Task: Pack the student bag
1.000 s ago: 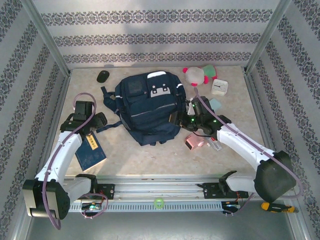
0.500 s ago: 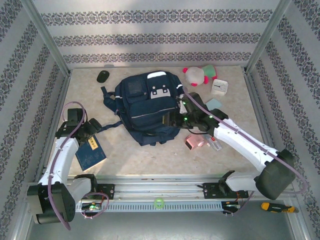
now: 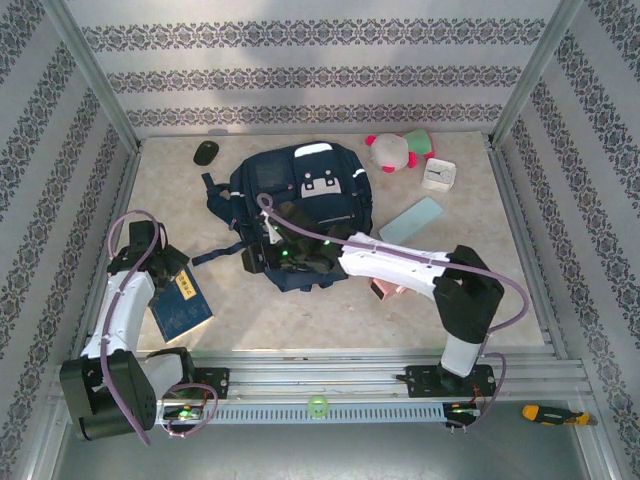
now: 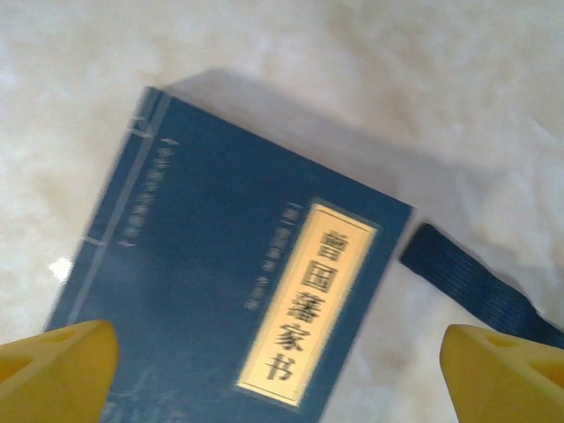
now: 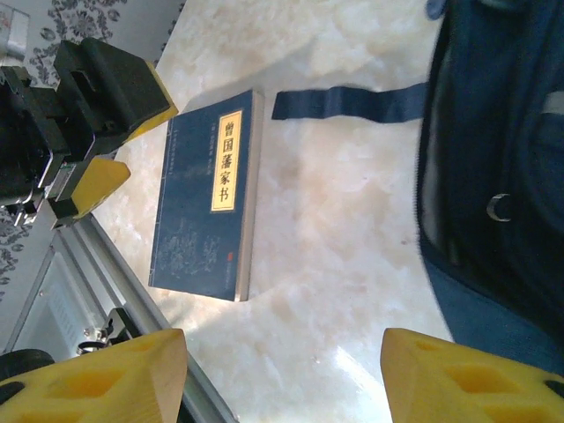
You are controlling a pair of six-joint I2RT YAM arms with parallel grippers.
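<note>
Hovering released above the blue book (image 4: 229, 291), the left gripper (image 4: 278, 370) is risking catching the strap (image 4: 476, 286) beside it; the right gripper (image 5: 282, 370), also released, is crowding the student bag (image 3: 305, 200) on the counter (image 3: 300, 320).

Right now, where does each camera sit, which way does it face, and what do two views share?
Top external: above and behind the bases, looking down on the table; both arms show, left gripper by the blue book, right gripper at the student bag.
Left wrist: looks down at the book; its yellow fingertips at the lower corners.
Right wrist: low beside the bag, facing the left gripper; its fingertips along the bottom.
Shared: both wrist views show the book and a bag strap.
</note>
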